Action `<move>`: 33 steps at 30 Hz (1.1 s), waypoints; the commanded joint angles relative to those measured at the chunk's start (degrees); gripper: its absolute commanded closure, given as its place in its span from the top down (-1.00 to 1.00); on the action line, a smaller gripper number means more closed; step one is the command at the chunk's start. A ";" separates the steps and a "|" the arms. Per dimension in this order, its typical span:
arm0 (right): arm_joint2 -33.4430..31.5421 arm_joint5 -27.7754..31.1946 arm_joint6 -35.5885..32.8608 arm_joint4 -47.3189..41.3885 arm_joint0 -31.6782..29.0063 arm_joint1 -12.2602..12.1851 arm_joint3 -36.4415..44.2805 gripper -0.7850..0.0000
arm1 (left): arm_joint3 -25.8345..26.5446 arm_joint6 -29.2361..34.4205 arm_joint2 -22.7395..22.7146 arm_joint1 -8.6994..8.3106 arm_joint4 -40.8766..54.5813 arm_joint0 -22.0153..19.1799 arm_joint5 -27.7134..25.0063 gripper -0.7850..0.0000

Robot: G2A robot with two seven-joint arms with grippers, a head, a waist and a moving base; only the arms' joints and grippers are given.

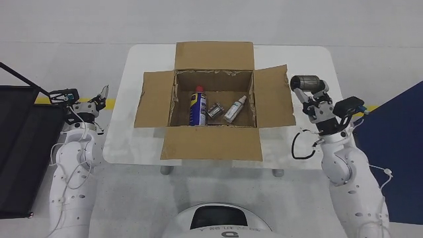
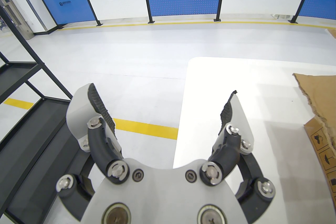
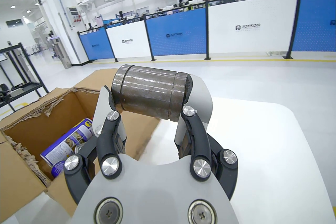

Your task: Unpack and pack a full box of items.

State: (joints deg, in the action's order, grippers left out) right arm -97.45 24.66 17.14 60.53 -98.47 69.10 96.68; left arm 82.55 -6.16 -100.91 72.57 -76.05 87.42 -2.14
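Black rack (image 1: 20,139) far left. Next, left jaws spread wide, hovering at the white counter (image 1: 142,116) edge. Mid-counter, open cardboard box (image 1: 215,56), flaps out, holding a blue spray can (image 1: 198,109), a small metal part (image 1: 215,112) and a small bottle (image 1: 234,110). Far right, right jaws pinching a dark steel cylinder (image 3: 148,93) above the counter, beside the box's right flap.

— What colour is the box (image 1: 215,56)?
— Plain brown cardboard, on a white bench (image 1: 145,79). The can (image 1: 198,108) at nine o'clock inside is blue and yellow, red-capped.
— And the cylinder (image 3: 149,95)?
— Dark grey metal. The left claw (image 2: 162,104) is white, with black ribbed pads (image 2: 101,107).
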 commanded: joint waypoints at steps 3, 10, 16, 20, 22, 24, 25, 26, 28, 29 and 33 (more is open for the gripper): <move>-3.38 -1.29 -3.16 -2.25 -1.39 -0.24 -2.01 -1.00 | 0.00 0.00 0.00 0.00 0.00 0.00 0.00 1.00; -6.23 -5.88 -24.25 -5.92 1.16 -0.98 -5.30 -1.00 | 0.00 0.00 0.00 0.00 0.00 0.00 0.00 1.00; -5.12 -9.04 -33.70 -3.20 5.60 -1.43 -8.94 -1.00 | 0.00 0.00 0.00 0.00 0.00 0.00 0.00 1.00; -3.67 -11.66 -36.66 -3.66 8.94 -1.37 -12.57 -1.00 | 0.00 0.00 0.00 0.00 0.00 0.00 0.00 1.00; -3.12 -11.93 -37.83 -3.64 10.44 -1.41 -14.32 -1.00 | 0.00 0.00 0.00 0.00 0.00 0.00 0.00 1.00; -2.60 -12.48 -38.75 -2.93 11.60 -1.47 -15.70 -1.00 | 0.00 0.00 0.00 0.00 0.00 0.00 0.00 1.00; -2.36 -13.11 -39.06 -2.49 12.06 -1.48 -16.16 -1.00 | 0.00 0.00 0.00 0.00 0.00 0.00 0.00 1.00; -2.05 -13.63 -39.35 -2.23 12.39 -1.46 -16.51 -1.00 | 0.00 0.00 0.00 0.00 0.00 0.00 0.00 1.00; -1.56 -14.50 -40.04 -1.85 12.90 -1.45 -17.09 -1.00 | 0.00 0.00 0.00 0.00 0.00 0.00 0.00 1.00; -1.37 -14.88 -40.31 -1.62 13.15 -1.46 -17.30 -1.00 | 0.00 0.00 0.00 0.00 0.00 0.00 0.00 1.00; -0.78 -15.27 -40.95 -1.53 13.84 -1.48 -18.09 -1.00 | 0.00 0.00 0.00 0.00 0.00 0.00 0.00 1.00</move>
State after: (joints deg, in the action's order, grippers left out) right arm -98.30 9.39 -23.66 58.96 -84.72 67.63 78.71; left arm 82.55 -6.16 -100.91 72.57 -76.05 87.42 -2.14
